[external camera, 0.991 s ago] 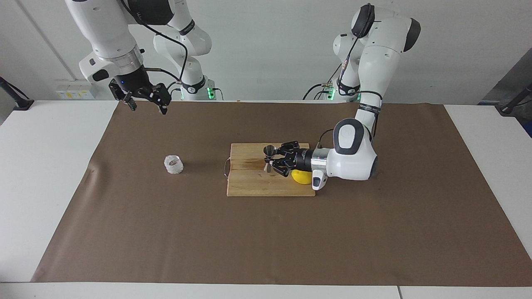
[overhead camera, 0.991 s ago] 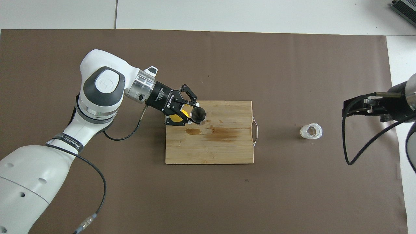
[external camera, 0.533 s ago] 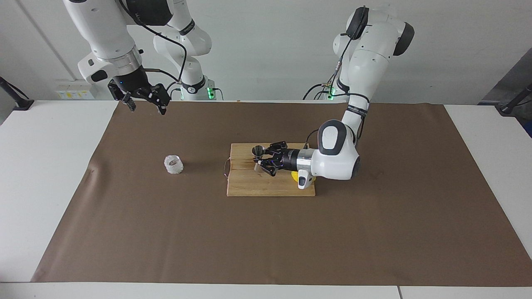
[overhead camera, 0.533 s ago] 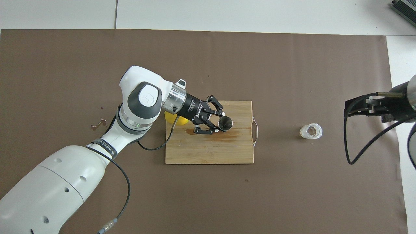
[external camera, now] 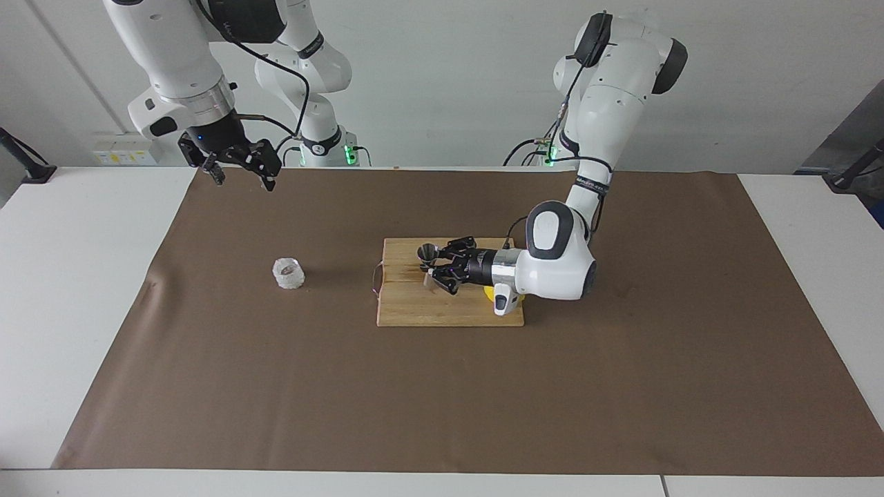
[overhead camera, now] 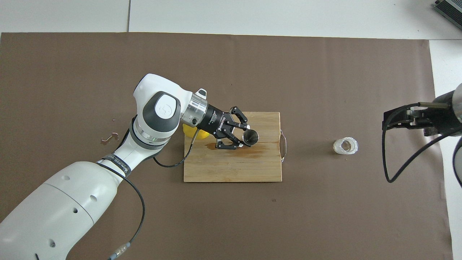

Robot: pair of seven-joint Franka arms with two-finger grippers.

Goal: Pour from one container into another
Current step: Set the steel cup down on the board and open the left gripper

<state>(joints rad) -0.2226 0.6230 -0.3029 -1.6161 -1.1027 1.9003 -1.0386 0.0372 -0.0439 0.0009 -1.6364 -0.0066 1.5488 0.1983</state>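
Observation:
The steel hourglass jigger [external camera: 428, 252] stands upright in my left gripper [external camera: 433, 266], which is opening around its waist low over the wooden cutting board [external camera: 414, 307]. I cannot tell whether its base touches the board. In the overhead view the jigger's dark mouth [overhead camera: 250, 137] faces up between the left gripper's [overhead camera: 245, 139] fingers. The squat frosty glass cup [external camera: 289, 273] stands alone on the brown mat, toward the right arm's end [overhead camera: 345, 146]. My right gripper [external camera: 242, 178] hangs open and empty in the air, over the mat toward the right arm's end.
A yellow lemon [overhead camera: 203, 134] lies on the cutting board [overhead camera: 231, 166] under the left wrist. A wet stain [overhead camera: 252, 150] marks the board. Small spill marks [overhead camera: 108, 137] lie on the mat toward the left arm's end.
My left gripper has carried the jigger across the board toward the right arm's end, then nearly stopped. The right gripper has hardly moved. The cup has not moved.

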